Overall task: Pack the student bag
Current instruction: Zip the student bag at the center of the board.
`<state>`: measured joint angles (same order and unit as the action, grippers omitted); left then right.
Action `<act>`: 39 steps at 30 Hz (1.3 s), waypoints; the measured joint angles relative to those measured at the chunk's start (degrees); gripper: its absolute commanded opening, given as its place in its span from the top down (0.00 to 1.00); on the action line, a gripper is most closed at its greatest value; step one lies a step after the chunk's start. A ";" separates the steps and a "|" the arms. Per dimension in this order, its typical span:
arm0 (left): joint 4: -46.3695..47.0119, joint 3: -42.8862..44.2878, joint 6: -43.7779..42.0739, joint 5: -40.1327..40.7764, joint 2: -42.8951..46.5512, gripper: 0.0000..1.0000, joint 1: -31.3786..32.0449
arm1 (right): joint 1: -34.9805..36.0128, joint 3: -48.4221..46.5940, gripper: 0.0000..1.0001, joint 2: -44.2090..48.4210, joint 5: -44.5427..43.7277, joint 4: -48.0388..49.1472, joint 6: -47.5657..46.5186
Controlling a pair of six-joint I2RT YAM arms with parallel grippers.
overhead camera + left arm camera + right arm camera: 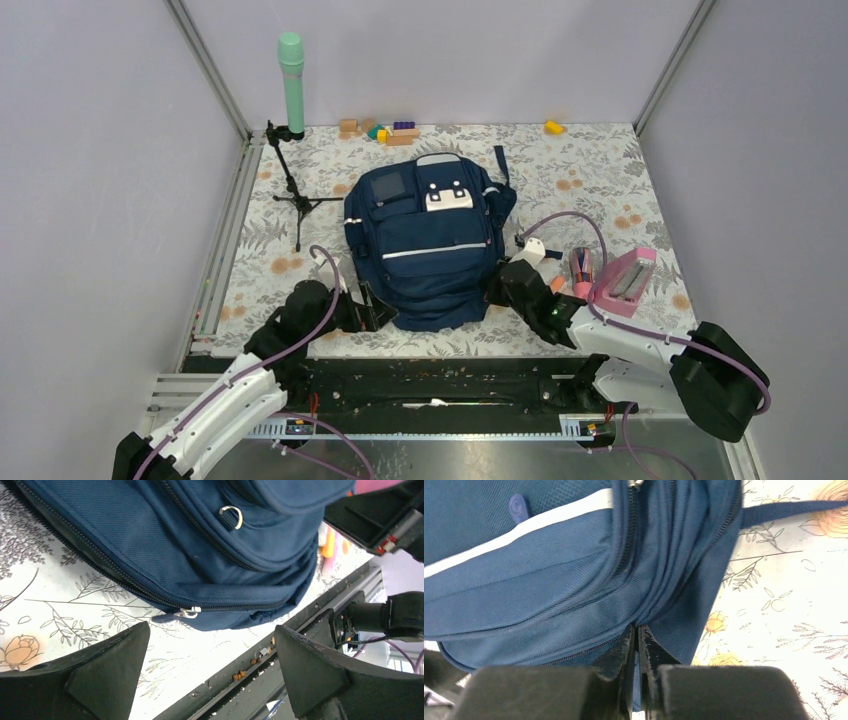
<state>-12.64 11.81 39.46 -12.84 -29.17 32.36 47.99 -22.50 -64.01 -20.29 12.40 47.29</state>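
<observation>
Two pincers are set at the near end of the student bag [430, 250]. The right pincer [638, 632] is seen clenched, with a fold of navy fabric at the bag's near right corner pinched between its fingers. The left pincer [211, 630] is spread wide with nothing in it, just short of the near left corner, where a zip pull [189, 612] lies ahead of its gap. The bag is laid flat, front up, in the middle of the surface [600, 170], its long axis running straight away from the robot. That zip pull is judged nearer the left arm, so a pull along the zip would best be taken from there while the right corner is pinned.
</observation>
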 measured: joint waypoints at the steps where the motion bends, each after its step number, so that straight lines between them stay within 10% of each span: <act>1: 0.31 -0.11 -0.11 -0.50 0.37 0.01 0.00 | -0.74 -0.07 1.00 -0.02 0.20 0.00 -0.46; 14: 11.06 -5.62 -0.90 -5.11 -2.51 0.07 0.57 | -17.49 -7.04 1.00 -5.09 10.23 0.79 -7.89; 39: 35.87 -3.96 0.94 1.84 -29.79 0.40 10.16 | -18.93 -8.13 1.00 -5.46 13.94 0.59 -9.51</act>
<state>23.22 7.86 40.40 -11.00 -58.96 42.52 29.06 -30.63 -69.47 -6.35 12.99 37.78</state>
